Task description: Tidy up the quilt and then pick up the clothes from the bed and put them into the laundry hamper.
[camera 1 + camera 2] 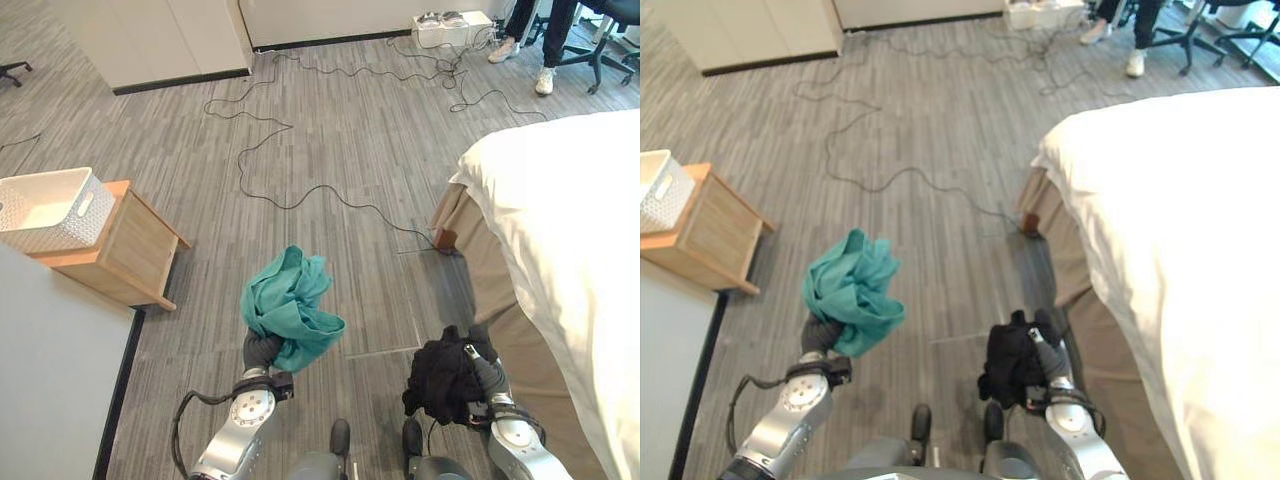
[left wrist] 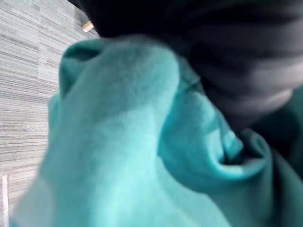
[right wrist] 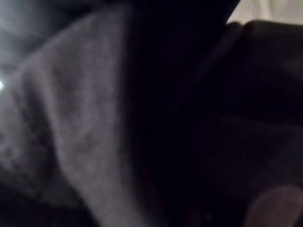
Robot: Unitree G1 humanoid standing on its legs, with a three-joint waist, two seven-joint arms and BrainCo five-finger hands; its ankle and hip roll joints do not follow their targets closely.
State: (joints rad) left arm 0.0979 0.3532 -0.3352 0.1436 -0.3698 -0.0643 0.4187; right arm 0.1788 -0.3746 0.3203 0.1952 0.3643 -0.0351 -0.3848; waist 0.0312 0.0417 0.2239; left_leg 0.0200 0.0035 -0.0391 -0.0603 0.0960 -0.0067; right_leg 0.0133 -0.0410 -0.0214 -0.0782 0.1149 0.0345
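While the left hand [image 1: 262,350] is clamped round a bunched teal shirt [image 1: 290,307] held up over the floor, the right hand [image 1: 487,374] grips a wad of black clothes [image 1: 444,377] right beside the bed [image 1: 560,230] (white quilt [image 1: 1180,210] lying smooth). White hamper [image 1: 48,208] sits on a small wooden stand [image 1: 125,252], well off to the left.

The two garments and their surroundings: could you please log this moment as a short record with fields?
left robot hand: shut on the teal garment, held bunched above the floor
right robot hand: shut on the black garment, beside the bed
bed: white quilt spread over it, no clothes seen on it
white basket: on a wooden stand, ahead to the robot's left
floor: grey planks
person: legs by a chair, far right
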